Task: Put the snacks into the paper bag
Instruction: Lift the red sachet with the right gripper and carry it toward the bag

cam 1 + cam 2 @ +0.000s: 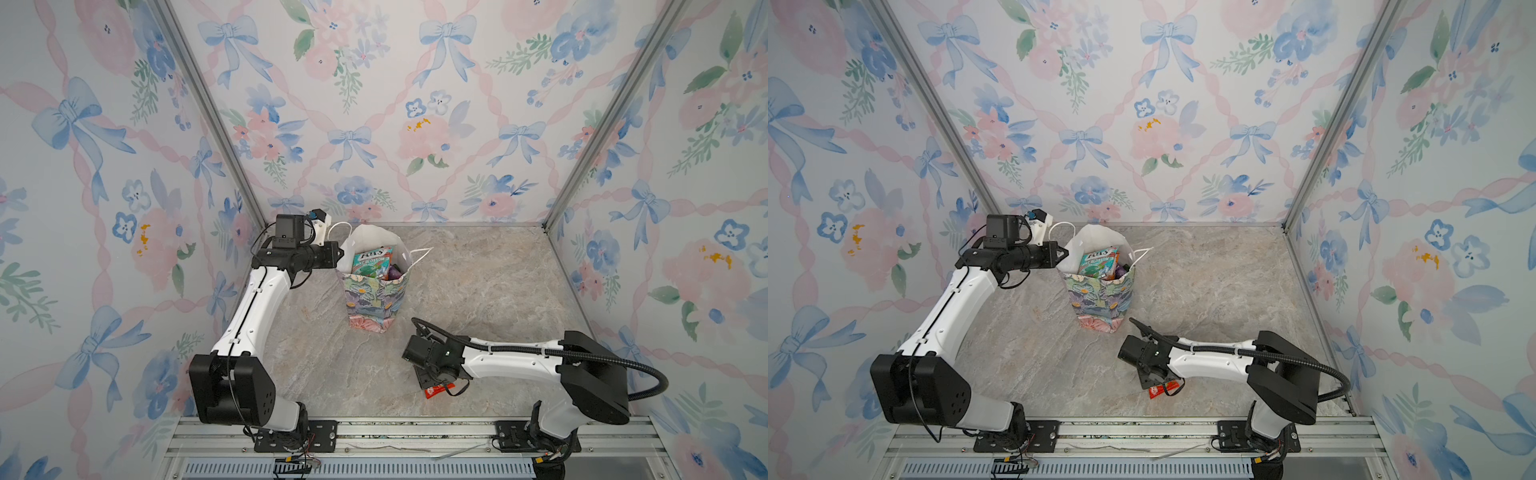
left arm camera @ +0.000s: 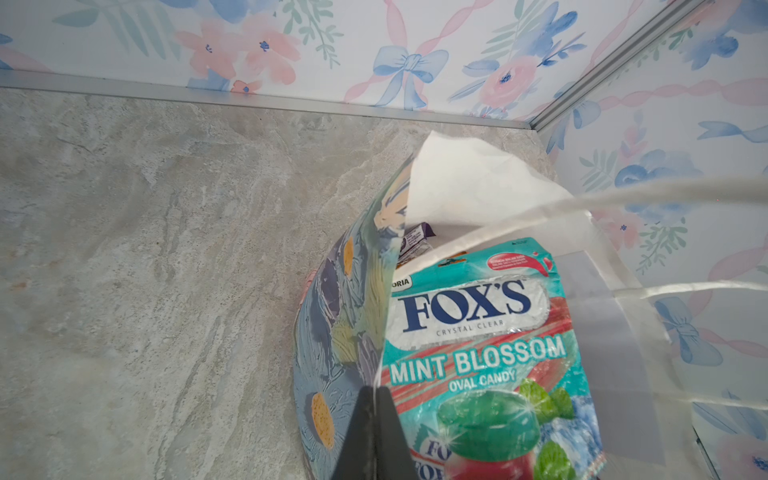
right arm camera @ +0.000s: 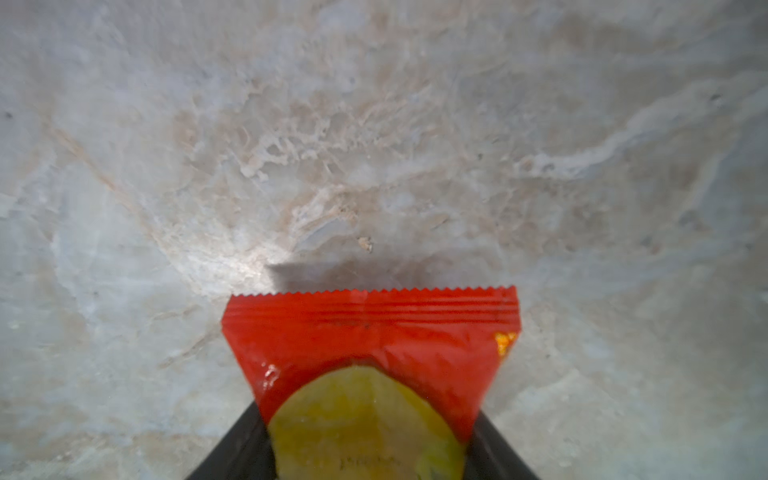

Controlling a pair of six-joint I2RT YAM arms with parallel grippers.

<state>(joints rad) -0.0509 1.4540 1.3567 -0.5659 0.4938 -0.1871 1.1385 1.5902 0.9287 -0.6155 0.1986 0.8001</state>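
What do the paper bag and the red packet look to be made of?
The paper bag: matte paper, by its creased rim and white inside. The red packet: glossy plastic film, probably, by its sheen and sawtooth crimped seal.

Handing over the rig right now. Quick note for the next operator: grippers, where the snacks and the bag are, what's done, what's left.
Left gripper: shut on the rim of the paper bag, which stands upright toward the back of the table.
Right gripper: low at the front, jaws either side of the red packet; whether it is gripped cannot be told.
Done: a teal FOX'S packet and a purple packet are in the bag; anything beneath them is hidden.
Left: the red packet, the only snack seen outside the bag, has to go in.
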